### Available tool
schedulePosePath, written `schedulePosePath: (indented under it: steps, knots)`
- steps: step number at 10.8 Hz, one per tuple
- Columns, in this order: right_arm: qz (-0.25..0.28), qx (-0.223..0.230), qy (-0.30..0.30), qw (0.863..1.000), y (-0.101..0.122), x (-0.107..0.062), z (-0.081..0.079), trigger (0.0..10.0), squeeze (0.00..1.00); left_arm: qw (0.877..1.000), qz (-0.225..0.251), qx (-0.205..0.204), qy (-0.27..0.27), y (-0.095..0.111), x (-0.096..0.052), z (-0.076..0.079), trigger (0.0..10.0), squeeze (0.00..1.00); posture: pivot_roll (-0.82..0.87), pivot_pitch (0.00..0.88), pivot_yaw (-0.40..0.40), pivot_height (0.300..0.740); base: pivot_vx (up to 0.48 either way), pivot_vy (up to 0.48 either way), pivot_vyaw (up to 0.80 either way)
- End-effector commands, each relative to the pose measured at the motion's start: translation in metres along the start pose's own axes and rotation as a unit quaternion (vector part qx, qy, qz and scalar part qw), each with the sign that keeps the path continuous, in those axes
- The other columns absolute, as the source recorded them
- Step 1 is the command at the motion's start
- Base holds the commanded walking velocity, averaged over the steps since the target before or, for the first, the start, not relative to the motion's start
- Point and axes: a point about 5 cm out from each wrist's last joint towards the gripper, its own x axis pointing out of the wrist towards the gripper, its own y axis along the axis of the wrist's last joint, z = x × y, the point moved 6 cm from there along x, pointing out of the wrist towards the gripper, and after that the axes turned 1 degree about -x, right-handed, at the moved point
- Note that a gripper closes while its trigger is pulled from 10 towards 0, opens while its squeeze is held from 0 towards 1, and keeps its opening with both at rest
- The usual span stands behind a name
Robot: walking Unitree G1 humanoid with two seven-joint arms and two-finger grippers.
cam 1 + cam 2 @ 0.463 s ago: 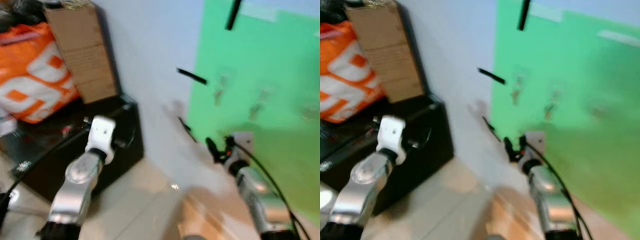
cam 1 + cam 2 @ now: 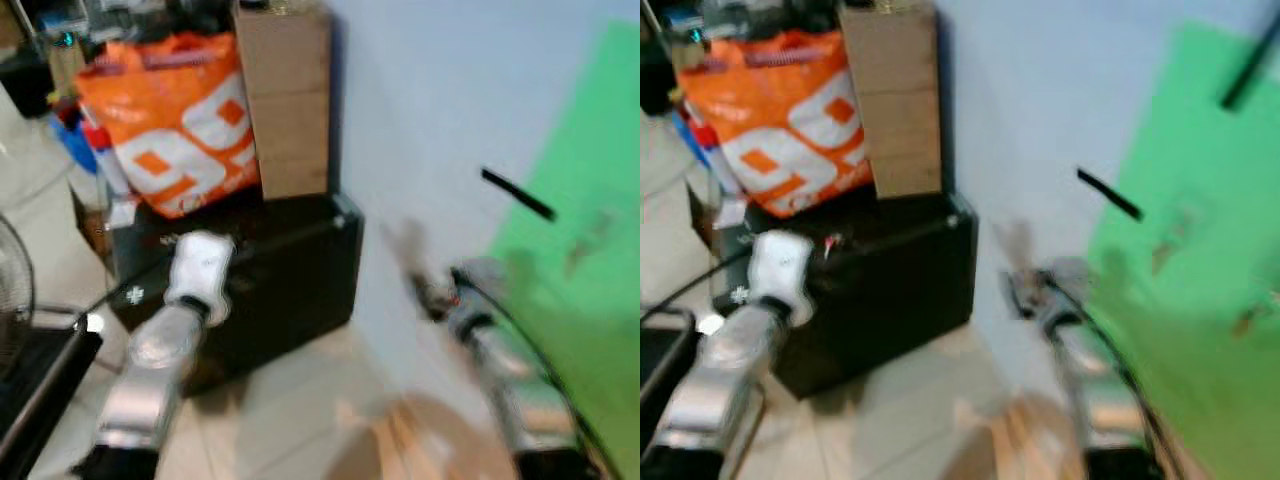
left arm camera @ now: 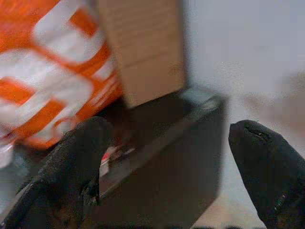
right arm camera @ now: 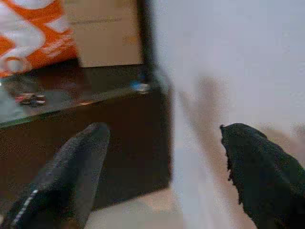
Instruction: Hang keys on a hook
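Beside the low black cabinet [image 2: 250, 290], both grippers are spread and hold nothing: the left gripper [image 3: 171, 162] faces its top, the right gripper [image 4: 162, 167] its corner. A small reddish object [image 4: 29, 99], perhaps the keys, lies there, probably awaiting pickup.

One orange bag [image 2: 165, 125], one cardboard box [image 2: 285, 100], one black cabinet [image 2: 270, 285].

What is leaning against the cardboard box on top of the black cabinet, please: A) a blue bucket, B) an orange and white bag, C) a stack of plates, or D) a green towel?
B: an orange and white bag stands on the black cabinet, right beside the cardboard box and touching its side.
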Motion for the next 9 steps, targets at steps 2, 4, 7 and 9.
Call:
schedulePosePath:
  steps: [2,4,7,9]
  knots:
    - [-0.003,-0.018,-0.014,1.000,-0.0007,-0.0014,0.0151,10.0,1.00,1.000,0.013,0.003,-0.005,0.0065,0.0004,0.0069,10.0,0.00,-0.06,0.000,0.004,0.740,0.345,0.000,0.00]
    - [-0.003,-0.021,-0.013,1.000,-0.0003,0.0005,0.0145,10.0,1.00,1.000,0.013,0.005,-0.003,0.0064,0.0003,0.0057,10.0,0.00,-0.05,0.000,0.000,0.740,0.332,0.000,0.00]
    - [-0.002,-0.020,-0.012,1.000,-0.0018,0.0007,0.0125,10.0,1.00,1.000,0.013,0.009,-0.004,0.0063,0.0009,0.0046,10.0,0.00,-0.05,0.000,0.005,0.740,0.338,0.000,0.00]
    - [-0.002,-0.025,-0.009,1.000,-0.0025,-0.0003,0.0118,10.0,1.00,1.000,0.014,0.009,-0.005,0.0071,0.0017,0.0051,10.0,0.00,-0.05,0.000,0.005,0.740,0.338,0.000,0.00]
